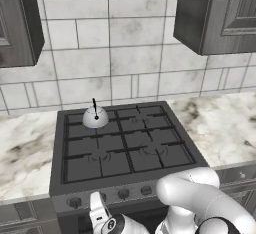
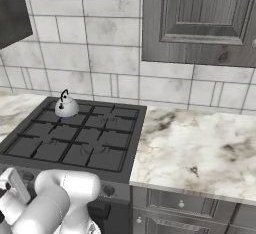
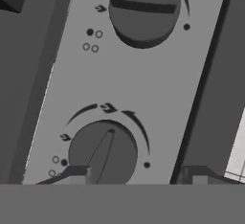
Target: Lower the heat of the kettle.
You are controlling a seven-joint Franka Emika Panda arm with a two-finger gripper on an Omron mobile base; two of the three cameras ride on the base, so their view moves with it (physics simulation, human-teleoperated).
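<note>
The small silvery-white kettle (image 1: 95, 117) (image 2: 66, 107) with its thin black handle stands on the stove's back left burner. My gripper (image 1: 98, 209) (image 2: 11, 184) is low in front of the stove's front panel, far from the kettle. In the hand view, a round dark knob (image 3: 103, 153) with a raised bar sits just ahead of my gripper (image 3: 136, 176). The left fingertip (image 3: 76, 172) overlaps the knob's left edge and the right fingertip (image 3: 195, 174) stands well clear of it. The gripper is open. A second knob (image 3: 143, 10) lies further along the panel.
The black stove top (image 1: 125, 143) has several grated burners. Marbled counter (image 2: 200, 148) runs to its right and left. Other knobs (image 1: 123, 194) line the grey front panel. Dark cabinets (image 2: 200, 18) hang above the tiled wall.
</note>
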